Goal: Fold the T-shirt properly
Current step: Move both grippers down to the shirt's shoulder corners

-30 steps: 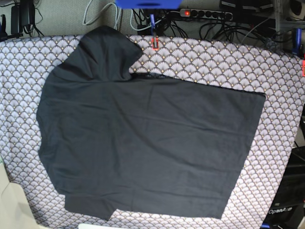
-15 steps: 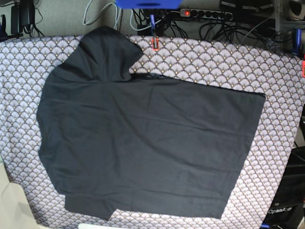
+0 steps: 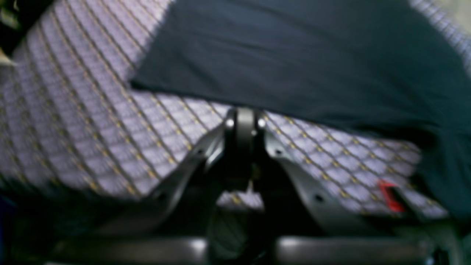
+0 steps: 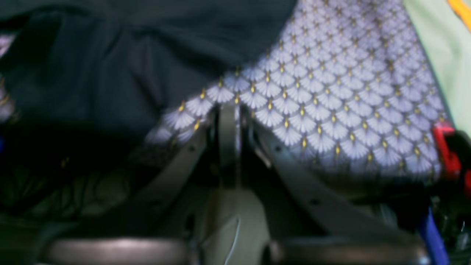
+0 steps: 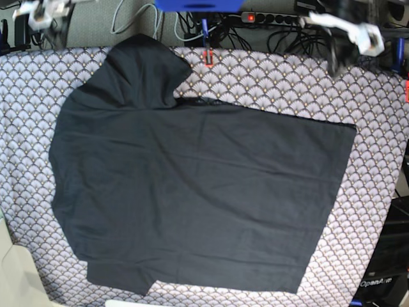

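Heads up on a few things before you commit. The T-shirt (image 5: 192,185) lies spread flat on the scallop-print tablecloth (image 5: 377,192), mostly unfolded, with one sleeve (image 5: 144,70) sticking up toward the far edge and the hem side running along the base view's right. So nothing is folded yet, as far as you can judge from this.

Your left gripper (image 5: 348,38) hangs over the far right corner in the base view, and your right gripper (image 5: 45,13) over the far left corner, both well clear of the cloth. In each wrist view the jaws look pressed together with nothing between them, though both shots are pretty blurry.

What can bite you here:

- The tablecloth is soft fabric too. If you pinch down at the shirt's edge and go too deep, you probably grab the tablecloth along with it and drag everything.
- The shirt is black on black, so layers are hard to tell apart. You might catch only the top layer at the hem corner (image 5: 351,128), and the fold comes out lopsided.
- The shirt sits slightly skewed on the table, so lifting both corners unevenly likely twists it.
- There's a red clip (image 5: 208,59) right by the sleeve; watch you don't snag it.
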